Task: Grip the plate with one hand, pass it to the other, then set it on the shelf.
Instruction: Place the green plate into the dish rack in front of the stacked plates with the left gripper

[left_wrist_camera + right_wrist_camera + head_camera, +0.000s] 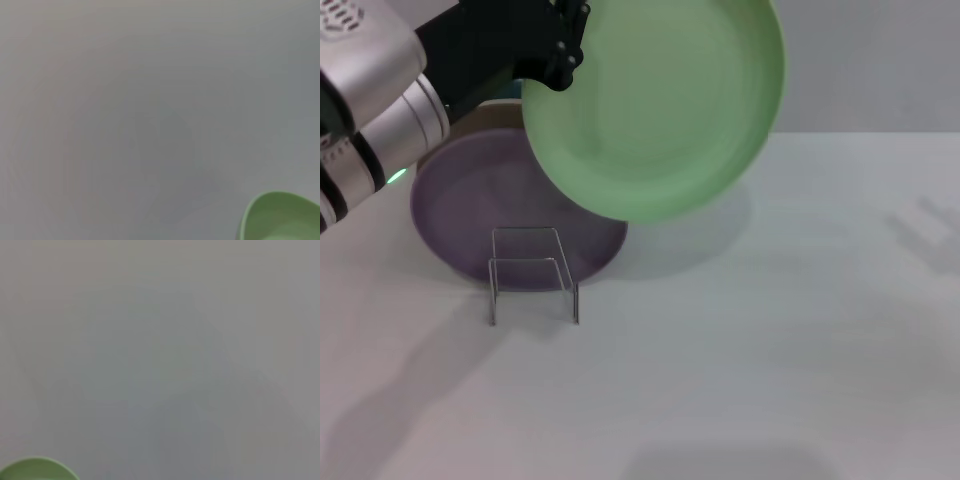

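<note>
Plate, pale mint green, hangs tilted in air above table, far centre. You see left gripper clamped on its left rim. Lavender plate stands on edge below-left, clear shelf standing just near of it. Right gripper out of sight.

Plate held above table; rack seemingly before second plate.

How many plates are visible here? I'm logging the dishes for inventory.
2 clearly: the pale green plate held up in the left pincer, and the lavender plate standing on edge behind the clear rack. Another rim peeks behind it, mostly hidden.
</note>
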{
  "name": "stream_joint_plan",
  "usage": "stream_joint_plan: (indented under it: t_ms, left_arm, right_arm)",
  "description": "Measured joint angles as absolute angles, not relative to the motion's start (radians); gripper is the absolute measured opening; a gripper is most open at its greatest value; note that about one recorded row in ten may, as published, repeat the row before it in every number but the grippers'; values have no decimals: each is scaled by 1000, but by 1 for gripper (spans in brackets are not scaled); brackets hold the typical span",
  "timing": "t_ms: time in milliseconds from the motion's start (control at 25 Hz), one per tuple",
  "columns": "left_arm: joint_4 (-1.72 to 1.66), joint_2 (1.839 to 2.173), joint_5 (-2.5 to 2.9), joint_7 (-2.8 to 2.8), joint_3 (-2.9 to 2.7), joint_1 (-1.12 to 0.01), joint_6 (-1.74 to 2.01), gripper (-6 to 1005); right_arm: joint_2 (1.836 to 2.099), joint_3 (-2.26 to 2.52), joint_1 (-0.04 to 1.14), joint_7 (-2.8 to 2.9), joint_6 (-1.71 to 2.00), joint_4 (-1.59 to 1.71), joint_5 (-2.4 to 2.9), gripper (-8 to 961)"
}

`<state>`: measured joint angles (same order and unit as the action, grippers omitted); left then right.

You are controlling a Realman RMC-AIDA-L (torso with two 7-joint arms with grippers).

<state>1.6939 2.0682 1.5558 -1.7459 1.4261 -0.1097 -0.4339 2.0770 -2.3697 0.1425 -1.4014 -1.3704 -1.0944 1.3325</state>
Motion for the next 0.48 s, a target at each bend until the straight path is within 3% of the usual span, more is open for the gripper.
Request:
stream_joint_plan:
  t_ms: [480]
  left_arm:
    - [1550,2078,814,-2843,1352,-36,-614,53]
  right_arm:
    - [2076,-2373,142,-1412,-1404,-1064,1338,750]
